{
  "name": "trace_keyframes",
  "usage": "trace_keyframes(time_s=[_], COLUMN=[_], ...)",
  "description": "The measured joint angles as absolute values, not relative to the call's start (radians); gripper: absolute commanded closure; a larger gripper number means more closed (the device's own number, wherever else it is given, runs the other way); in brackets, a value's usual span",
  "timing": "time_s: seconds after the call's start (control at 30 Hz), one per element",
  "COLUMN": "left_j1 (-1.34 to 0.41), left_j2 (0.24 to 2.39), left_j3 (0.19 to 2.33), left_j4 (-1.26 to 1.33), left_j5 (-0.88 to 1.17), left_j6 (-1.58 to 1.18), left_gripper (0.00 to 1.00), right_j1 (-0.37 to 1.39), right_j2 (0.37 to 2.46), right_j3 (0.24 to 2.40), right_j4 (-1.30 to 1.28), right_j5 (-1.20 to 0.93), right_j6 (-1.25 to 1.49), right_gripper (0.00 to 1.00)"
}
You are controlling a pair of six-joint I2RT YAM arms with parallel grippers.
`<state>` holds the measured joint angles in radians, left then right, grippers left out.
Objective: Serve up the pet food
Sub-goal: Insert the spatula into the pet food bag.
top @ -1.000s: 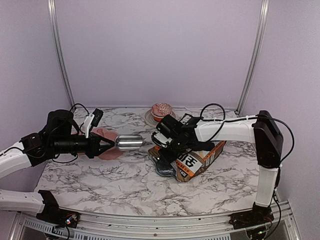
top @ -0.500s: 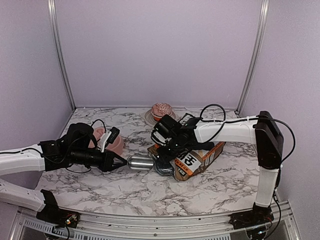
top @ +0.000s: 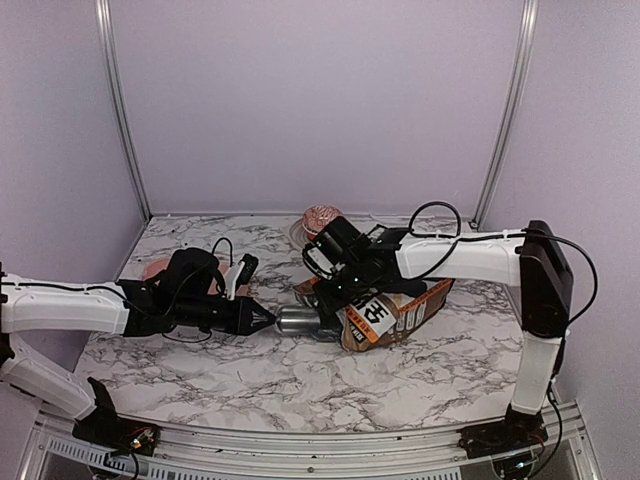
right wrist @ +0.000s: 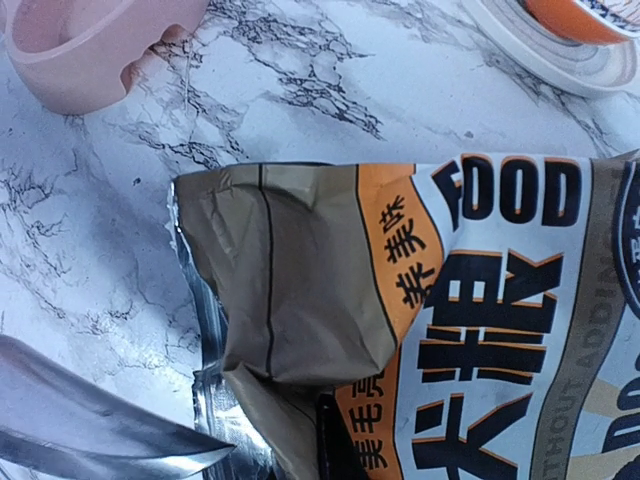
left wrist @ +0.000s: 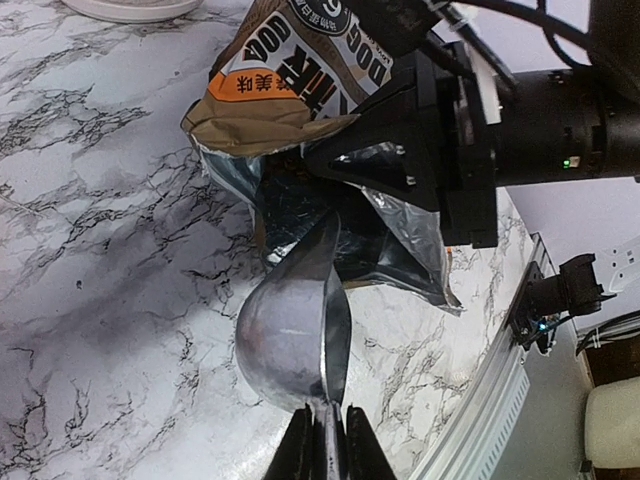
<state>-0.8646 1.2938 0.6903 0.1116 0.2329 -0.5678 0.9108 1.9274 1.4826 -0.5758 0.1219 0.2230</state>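
Pet food is what I cannot see. The mouth of the paper bag (top: 385,318) is dark inside in the left wrist view, and I can make out no pellets there, in the scoop, or on the tabletop (top: 250,380).

From above, the pink bowl (right wrist: 80,50) is mostly hidden behind the left arm. The right wrist view cuts it off at the top left corner and shows only its outer wall, so I cannot tell what it holds. That view also barely shows its own fingers, which are lost at the bottom edge against the bag.

I count two arms, one metal scoop (top: 297,321), one bag lying on its side, one pink bowl, and one orange patterned bowl on one pale saucer (top: 298,237) at the back.

The left claw (top: 268,320) is clenched on the scoop's handle. The scoop's bowl sits right at the bag's mouth. The right claw (left wrist: 320,160) is clamped shut on the bag's upper lip.

Only the top view shows both arms meeting mid-tabletop. Only the left wrist view shows the rounded back of the scoop, the bag's silvery lining, and the right claw's black fingers pinching the flap. Only the right wrist view shows the bag's print close up, with the word FOOD beside an orange band, and the scoop's edge at the lower left.
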Motion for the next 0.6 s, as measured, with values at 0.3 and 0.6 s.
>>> trace_keyframes(time_s=[0.3, 0.6], left_j1=[-0.872, -0.886], left_j2=[1.452, 1.571], left_j3=[0.806, 0.879], left_j4=[0.165, 0.178], left_j5=[0.202, 0.183], left_j6=[-0.627, -0.677], left_gripper=[1.0, 1.0], right_j1=[0.896, 0.893], right_j2=[1.87, 1.87], right_j3=[1.452, 1.433], right_j4=[-0.544, -0.518], right_j5=[0.121, 0.117], right_j6=[0.217, 0.218], right_gripper=[1.0, 1.0])
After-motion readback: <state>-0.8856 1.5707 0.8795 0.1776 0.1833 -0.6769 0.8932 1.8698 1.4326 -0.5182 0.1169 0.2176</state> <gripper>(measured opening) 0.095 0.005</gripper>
